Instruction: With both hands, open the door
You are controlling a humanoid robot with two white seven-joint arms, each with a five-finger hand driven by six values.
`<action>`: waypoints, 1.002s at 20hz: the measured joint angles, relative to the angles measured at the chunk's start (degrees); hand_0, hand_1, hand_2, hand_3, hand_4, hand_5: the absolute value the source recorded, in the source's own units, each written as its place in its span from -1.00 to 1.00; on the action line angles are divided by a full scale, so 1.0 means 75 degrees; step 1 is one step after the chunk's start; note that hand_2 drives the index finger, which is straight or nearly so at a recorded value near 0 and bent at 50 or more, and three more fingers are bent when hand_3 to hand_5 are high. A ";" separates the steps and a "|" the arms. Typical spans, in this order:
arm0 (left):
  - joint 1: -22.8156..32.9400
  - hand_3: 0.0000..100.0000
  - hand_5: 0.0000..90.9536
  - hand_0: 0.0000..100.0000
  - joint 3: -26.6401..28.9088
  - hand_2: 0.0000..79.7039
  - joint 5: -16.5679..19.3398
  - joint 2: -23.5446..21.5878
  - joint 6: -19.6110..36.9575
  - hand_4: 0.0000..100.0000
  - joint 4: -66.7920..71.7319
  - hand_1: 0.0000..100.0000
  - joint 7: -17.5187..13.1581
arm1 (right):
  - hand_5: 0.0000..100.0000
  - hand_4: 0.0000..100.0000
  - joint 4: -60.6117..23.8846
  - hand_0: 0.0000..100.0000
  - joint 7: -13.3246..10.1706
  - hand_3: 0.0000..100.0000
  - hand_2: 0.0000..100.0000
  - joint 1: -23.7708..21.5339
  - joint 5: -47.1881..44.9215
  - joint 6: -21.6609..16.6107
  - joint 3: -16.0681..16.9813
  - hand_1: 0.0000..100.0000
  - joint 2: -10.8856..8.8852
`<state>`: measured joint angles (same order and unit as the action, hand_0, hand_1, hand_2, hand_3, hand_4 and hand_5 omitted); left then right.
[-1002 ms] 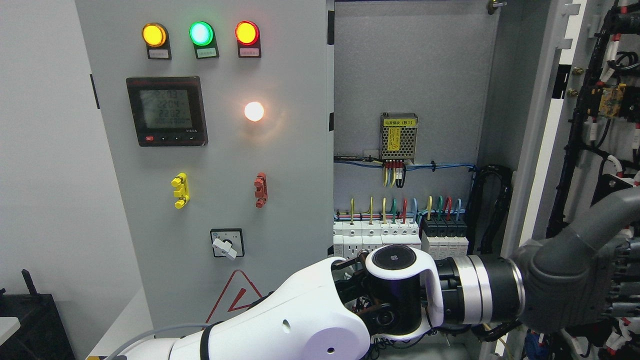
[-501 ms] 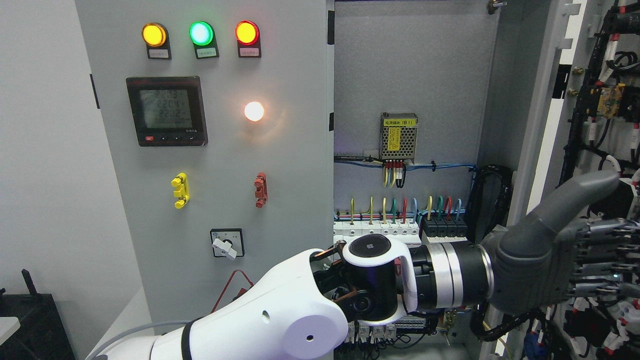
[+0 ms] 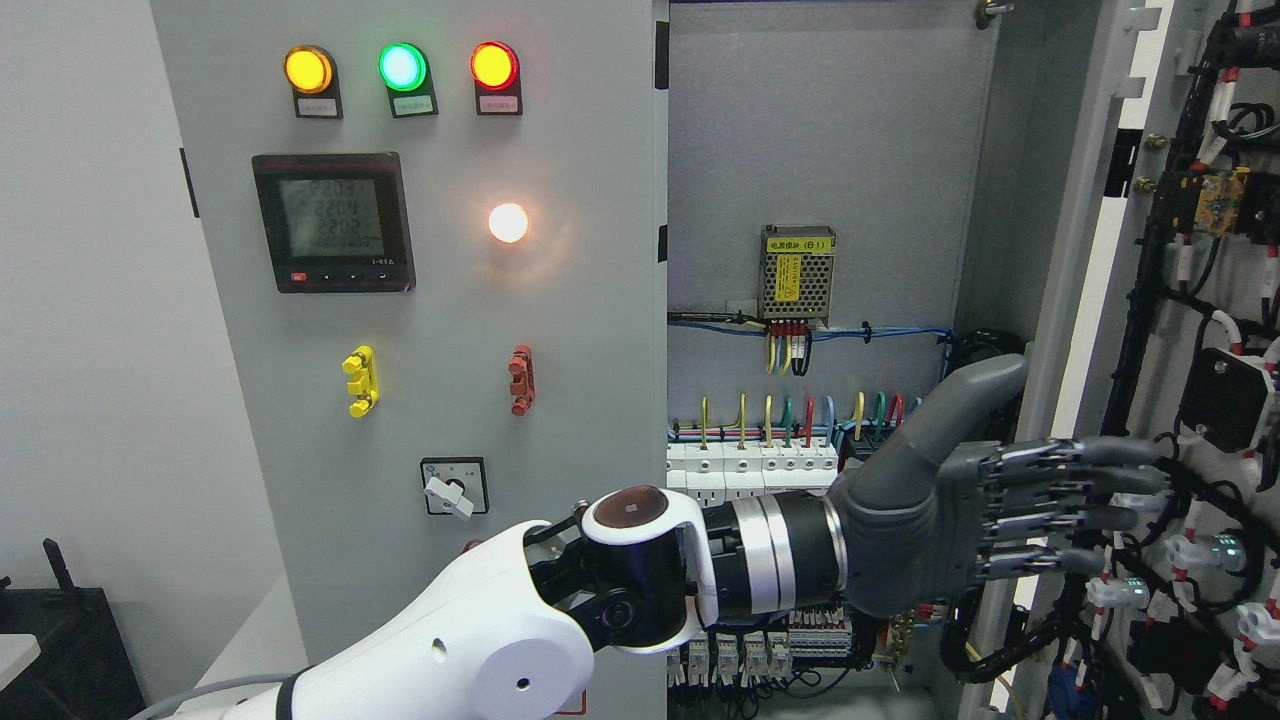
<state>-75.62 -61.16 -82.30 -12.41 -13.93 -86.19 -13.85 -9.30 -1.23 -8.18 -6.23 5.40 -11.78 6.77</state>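
Door (image 3: pixel 420 330) on the left half of the cabinet is shut, grey, w/ controls on its face; right-hand door (image 3: pixel 1190 300) is swung wide open at the frame's far right, its inner side covered in black wiring and white connectors. Between them the cabinet interior (image 3: pixel 820 130) is exposed: grey back panel, mesh-cased power supply (image 3: pixel 797 273) w/ yellow label, and a breaker row (image 3: pixel 800 470) w/ coloured wires below it. Left arm (image 3: pixel 480 650), white w/ black and silver wrist, comes in from bottom left and reaches across the opening. Left hand (image 3: pixel 940 530), dark grey, is released: fingers (image 3: pixel 1070 485) stretched out flat toward the open door's inner side, thumb raised, grasping nothing; can't tell if fingertips touch the wiring. On the shut door: meter display (image 3: pixel 333 222), rotary switch (image 3: pixel 454 487), yellow, green and red lamps (image 3: pixel 401 67) up top, white lamp (image 3: pixel 508 222), yellow handle (image 3: pixel 361 381), red handle (image 3: pixel 521 380).
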 measured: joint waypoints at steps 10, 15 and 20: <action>0.1091 -1.00 -1.00 -1.00 0.0145 -1.00 0.0023 -0.1646 0.0000 -0.92 -0.0591 -1.00 -0.0140 | -1.00 -1.00 0.0001 -1.00 0.0000 -1.00 -1.00 0.0000 0.0001 0.0000 0.0000 -1.00 0.0000; 0.1663 -1.00 -1.00 -1.00 0.0255 -1.00 0.0026 -0.2457 -0.0029 -0.92 -0.0957 -1.00 -0.0299 | -1.00 -1.00 0.0001 -1.00 0.0000 -1.00 -1.00 0.0000 0.0001 0.0000 0.0000 -1.00 0.0000; 0.2340 -1.00 -1.00 -1.00 0.0320 -1.00 0.0028 -0.3259 0.0000 -0.92 -0.1312 -1.00 -0.0469 | -1.00 -1.00 0.0001 -1.00 0.0000 -1.00 -1.00 0.0000 0.0001 0.0000 0.0000 -1.00 0.0000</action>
<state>-58.07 -58.75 -82.09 -36.85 -13.93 -96.04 -17.37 -9.29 -1.23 -8.17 -6.23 5.40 -11.78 6.77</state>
